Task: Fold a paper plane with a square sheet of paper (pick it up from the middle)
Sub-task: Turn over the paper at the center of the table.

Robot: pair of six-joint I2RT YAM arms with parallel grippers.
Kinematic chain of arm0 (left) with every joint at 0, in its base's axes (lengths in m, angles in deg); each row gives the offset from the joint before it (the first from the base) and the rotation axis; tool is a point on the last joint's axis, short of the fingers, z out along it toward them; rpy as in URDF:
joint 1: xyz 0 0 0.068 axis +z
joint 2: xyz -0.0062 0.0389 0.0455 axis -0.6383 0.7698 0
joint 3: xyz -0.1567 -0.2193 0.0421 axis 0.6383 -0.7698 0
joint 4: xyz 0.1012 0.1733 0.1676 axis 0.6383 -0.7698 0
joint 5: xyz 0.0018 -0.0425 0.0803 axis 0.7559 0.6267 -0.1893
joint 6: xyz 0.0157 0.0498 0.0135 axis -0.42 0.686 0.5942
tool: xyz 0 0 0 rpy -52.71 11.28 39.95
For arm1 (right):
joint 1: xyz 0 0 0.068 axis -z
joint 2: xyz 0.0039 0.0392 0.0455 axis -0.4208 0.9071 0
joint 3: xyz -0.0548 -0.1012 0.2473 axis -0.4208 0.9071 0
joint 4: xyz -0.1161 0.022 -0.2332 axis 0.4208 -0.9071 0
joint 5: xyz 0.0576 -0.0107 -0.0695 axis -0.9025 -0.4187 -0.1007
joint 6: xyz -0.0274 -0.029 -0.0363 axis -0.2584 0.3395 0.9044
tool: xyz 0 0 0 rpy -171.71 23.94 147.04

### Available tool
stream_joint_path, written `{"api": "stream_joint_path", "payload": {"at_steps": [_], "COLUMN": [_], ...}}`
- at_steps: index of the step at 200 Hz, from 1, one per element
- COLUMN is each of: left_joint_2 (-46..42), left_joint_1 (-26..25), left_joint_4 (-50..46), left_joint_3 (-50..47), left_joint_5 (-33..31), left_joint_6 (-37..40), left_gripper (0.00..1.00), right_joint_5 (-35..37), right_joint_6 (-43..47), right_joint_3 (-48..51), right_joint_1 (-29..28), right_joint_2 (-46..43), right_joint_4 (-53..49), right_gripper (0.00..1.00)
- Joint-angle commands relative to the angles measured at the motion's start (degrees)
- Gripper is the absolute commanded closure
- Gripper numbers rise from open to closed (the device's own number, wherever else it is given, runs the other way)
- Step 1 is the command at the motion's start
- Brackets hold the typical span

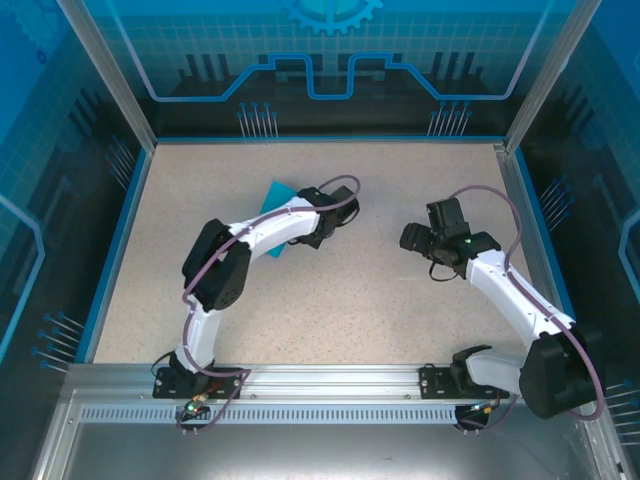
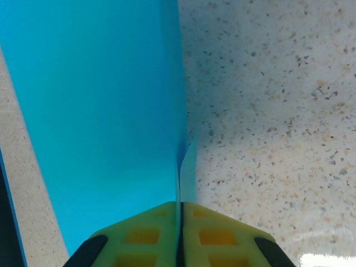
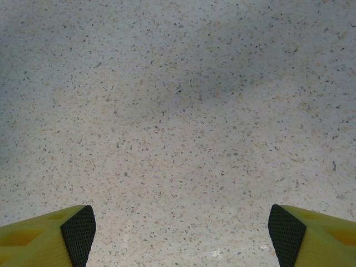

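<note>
Tightly, left pincer pinches paper.

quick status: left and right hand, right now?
Left hand: closed, pinching the turquoise paper sheet.
Right hand: open, holding nothing, above the speckled table.

The turquoise paper lies partly folded, its crease raised.

Bare tabletop is offered ahead of the right tool; ahead of the left tool, passage is blocked by blue paper.
</note>
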Motion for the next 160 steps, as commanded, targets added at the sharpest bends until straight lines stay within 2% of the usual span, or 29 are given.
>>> {"api": "stream_joint_path", "payload": {"at_steps": [1,27,56,90,160], "left_joint_2": [3.43,6.43,7.51,6.90,6.17], "left_joint_1": [-2.47,-5.01,-6.58,-6.67,-6.55], "left_joint_4": [-1.10,-0.60,1.42,5.87,9.94], "left_joint_3": [3.61,4.93,4.67,2.32,0.08], "left_joint_5": [-3.67,-1.64,4.26,14.29,23.78], "left_joint_6": [-2.52,-3.93,-4.34,-5.17,-6.41], "left_gripper": [0.91,0.91,0.86,0.79,0.69], "right_joint_5": [1.35,1.26,1.00,0.26,-0.68], "right_joint_6": [-1.36,-1.36,-1.62,-2.23,-1.73], "right_joint_3": [0.24,0.39,0.04,-0.25,-1.38], "right_joint_1": [1.22,1.58,2.26,2.65,2.84], "right_joint_2": [-0.86,-0.33,0.88,1.51,1.98], "right_joint_4": [-1.47,-1.58,-1.54,-1.32,-2.21], "right_gripper": [0.15,0.15,0.15,0.15,0.16]}}
